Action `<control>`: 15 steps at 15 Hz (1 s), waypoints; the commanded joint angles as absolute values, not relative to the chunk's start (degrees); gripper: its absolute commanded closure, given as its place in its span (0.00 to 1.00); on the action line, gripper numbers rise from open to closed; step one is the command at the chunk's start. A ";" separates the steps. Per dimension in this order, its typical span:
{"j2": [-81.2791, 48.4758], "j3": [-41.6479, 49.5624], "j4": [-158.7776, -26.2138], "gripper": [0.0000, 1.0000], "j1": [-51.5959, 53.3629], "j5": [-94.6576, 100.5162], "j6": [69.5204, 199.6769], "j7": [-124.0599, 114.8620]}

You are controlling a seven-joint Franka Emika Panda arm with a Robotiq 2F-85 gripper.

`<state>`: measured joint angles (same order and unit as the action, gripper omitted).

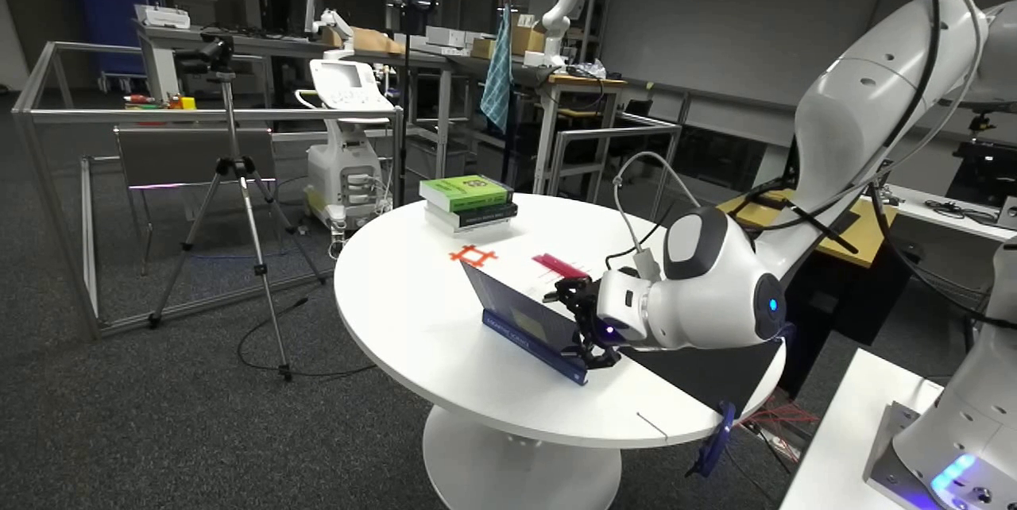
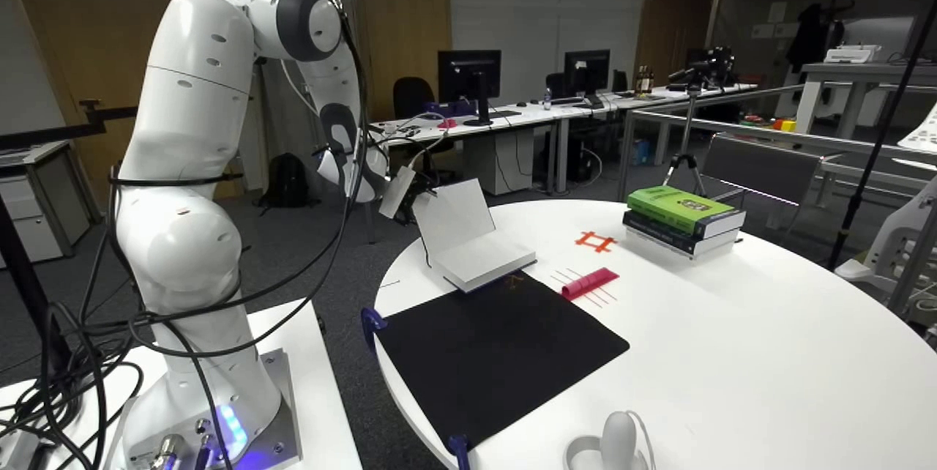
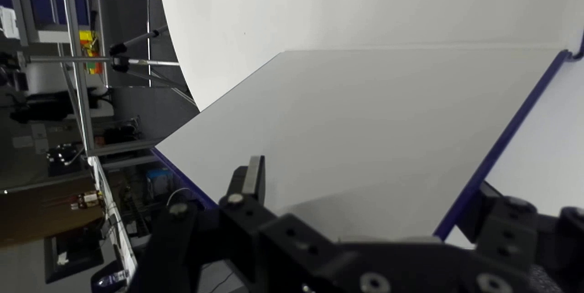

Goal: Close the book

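The book lies open on the round white table. Its dark blue cover [image 1: 504,299] with a pale greyish patch is raised and leaning, with the spine toward that exterior view. Its white pages [image 2: 487,259] face up in an exterior view. The wrist view shows the white inner side of the cover [image 3: 365,115] and its blue edge. My gripper [image 1: 556,325] is open at the raised cover. In the wrist view my gripper [image 3: 369,190] has one finger over the white inner side and one behind the blue edge. Whether either finger touches is unclear. The cover partly hides the gripper in an exterior view [image 2: 432,192].
A flat black sheet [image 2: 505,353] lies beside the book, with blue clamps [image 2: 372,320] at the table edge. A pink piece [image 2: 590,282], an orange square marker [image 2: 596,241] and a stack of books [image 2: 684,217] lie farther off. A white device [image 2: 618,441] is at the table's side.
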<state>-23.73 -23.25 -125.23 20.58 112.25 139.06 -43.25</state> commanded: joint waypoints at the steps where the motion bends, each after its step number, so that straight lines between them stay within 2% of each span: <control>1: -18.38 -23.61 -128.73 0.00 19.41 109.08 136.35 -47.87; 15: -11.81 -21.38 -131.55 0.00 18.63 97.52 135.93 -56.14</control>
